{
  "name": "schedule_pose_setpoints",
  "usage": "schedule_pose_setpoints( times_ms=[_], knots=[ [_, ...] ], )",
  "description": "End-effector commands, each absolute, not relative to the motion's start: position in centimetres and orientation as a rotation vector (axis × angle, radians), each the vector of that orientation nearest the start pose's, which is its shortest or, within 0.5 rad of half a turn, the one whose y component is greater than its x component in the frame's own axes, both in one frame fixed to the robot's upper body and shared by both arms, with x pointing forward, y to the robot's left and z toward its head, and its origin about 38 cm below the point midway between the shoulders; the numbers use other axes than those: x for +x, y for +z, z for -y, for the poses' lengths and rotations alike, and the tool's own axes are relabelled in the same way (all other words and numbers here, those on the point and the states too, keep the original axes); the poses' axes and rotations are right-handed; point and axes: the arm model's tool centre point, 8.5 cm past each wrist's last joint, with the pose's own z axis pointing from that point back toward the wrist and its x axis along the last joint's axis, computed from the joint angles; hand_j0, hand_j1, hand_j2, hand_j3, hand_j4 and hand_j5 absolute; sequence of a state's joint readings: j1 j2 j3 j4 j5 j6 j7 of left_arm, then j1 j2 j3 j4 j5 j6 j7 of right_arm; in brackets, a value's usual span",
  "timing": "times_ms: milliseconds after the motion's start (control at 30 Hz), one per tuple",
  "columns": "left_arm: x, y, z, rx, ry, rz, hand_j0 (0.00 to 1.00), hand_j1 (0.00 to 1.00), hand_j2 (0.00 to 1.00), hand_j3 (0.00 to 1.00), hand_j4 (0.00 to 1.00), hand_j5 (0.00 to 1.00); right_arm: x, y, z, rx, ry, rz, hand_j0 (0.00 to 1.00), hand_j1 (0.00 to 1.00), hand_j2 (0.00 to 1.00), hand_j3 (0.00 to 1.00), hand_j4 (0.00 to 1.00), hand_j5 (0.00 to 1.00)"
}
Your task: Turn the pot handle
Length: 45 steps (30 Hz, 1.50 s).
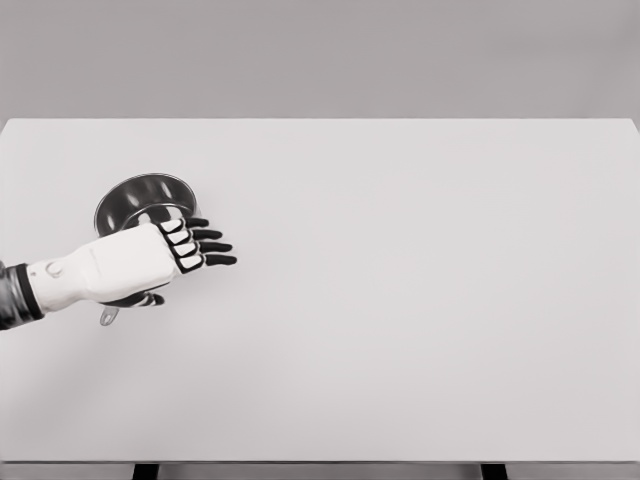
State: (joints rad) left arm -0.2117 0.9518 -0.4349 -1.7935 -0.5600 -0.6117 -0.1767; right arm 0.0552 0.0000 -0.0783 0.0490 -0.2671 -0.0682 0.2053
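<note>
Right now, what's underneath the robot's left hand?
Under the left hand lies the pot handle: only its end pokes out below the wrist. The hand also overlaps the near rim of the pot. The covered handle length and any grip on it cannot be seen.

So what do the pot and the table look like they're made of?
Pot: looks like polished metal, probably steel, since its inner wall shows dark mirror-like reflections. Table: a matte white top, no glare or grain; laminate or painted board, can't tell which.
</note>
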Motion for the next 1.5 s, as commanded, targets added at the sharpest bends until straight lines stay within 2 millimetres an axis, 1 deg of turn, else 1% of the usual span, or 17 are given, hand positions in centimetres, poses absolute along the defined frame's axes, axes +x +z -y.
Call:
schedule_pose_setpoints(
  times_ms=[0,467,667,900,1033,1167,1467],
  knots=[
    [33.5,19.0,-29.6,-0.581,2.761,-2.191,1.0,1.0,1.0,1.0,1.0,1.0,-4.1,-25.9,25.6,0.091,-0.346,0.014,1.0,1.0,1.0,1.0,1.0,1.0],
    [33.7,18.9,-30.1,-0.623,2.781,-2.141,1.0,1.0,1.0,1.0,1.0,1.0,-4.1,-25.9,25.6,0.091,-0.346,0.015,1.0,1.0,1.0,1.0,1.0,1.0],
    [33.7,18.9,-31.3,-0.652,2.827,-2.089,1.0,1.0,1.0,1.0,1.0,1.0,-4.1,-25.9,25.6,0.091,-0.346,0.014,1.0,1.0,1.0,1.0,1.0,1.0],
    [33.8,19.0,-31.5,-0.664,2.832,-2.077,1.0,1.0,1.0,1.0,1.0,1.0,-4.1,-25.9,25.6,0.091,-0.346,0.015,1.0,1.0,1.0,1.0,1.0,1.0],
    [34.3,18.7,-32.4,-0.692,2.861,-2.072,1.0,1.0,1.0,1.0,1.0,1.0,-4.1,-25.9,25.6,0.091,-0.346,0.015,1.0,1.0,1.0,1.0,1.0,1.0],
    [34.3,19.0,-32.8,-0.707,2.872,-2.051,1.0,1.0,1.0,1.0,1.0,1.0,-4.1,-25.9,25.6,0.091,-0.346,0.015,1.0,1.0,1.0,1.0,1.0,1.0],
    [34.4,19.3,-33.0,-0.721,2.866,-2.054,1.0,1.0,1.0,1.0,1.0,1.0,-4.1,-25.9,25.6,0.091,-0.346,0.015,1.0,1.0,1.0,1.0,1.0,1.0]
  ],
)
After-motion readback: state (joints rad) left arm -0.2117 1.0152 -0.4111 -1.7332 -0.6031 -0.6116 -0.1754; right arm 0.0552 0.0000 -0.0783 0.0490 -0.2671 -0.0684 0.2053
